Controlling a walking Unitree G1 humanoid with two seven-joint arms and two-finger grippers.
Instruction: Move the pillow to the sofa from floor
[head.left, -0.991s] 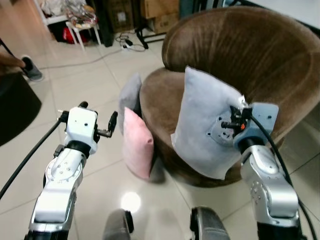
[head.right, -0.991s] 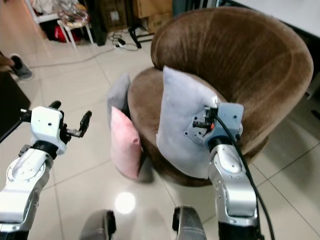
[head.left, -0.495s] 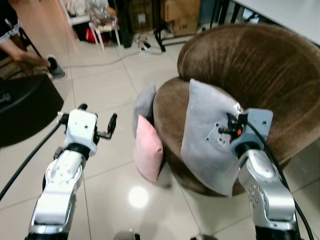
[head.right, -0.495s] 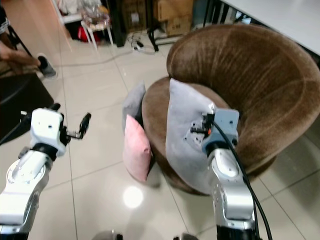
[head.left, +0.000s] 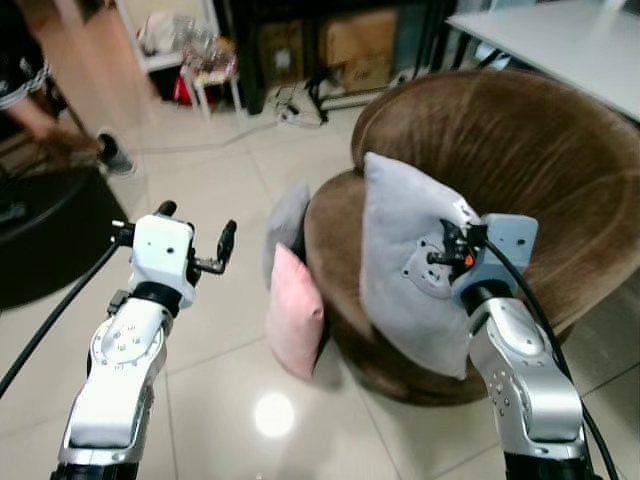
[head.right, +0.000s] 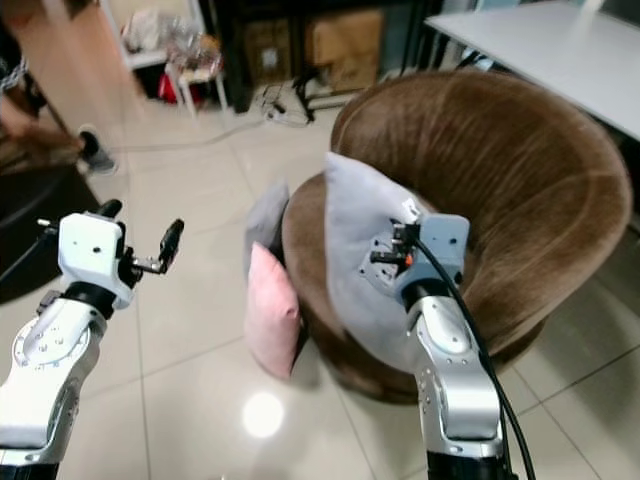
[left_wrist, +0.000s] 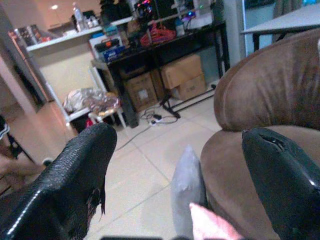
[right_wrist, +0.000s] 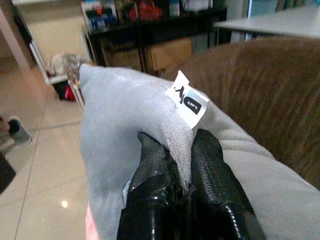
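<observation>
Grey pillow (head.left: 405, 260) held upright over the sofa (head.left: 520, 150) seat's front edge by the right gripper (right_wrist: 182, 165); two pillows (head.left: 292, 290) lean on the floor (head.left: 210, 330) against the sofa's left side.

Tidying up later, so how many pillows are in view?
3. A grey pillow is pinched in the right gripper over the sofa; a pink pillow and a second grey pillow lean against the sofa's side on the floor. Others may be hidden.
</observation>
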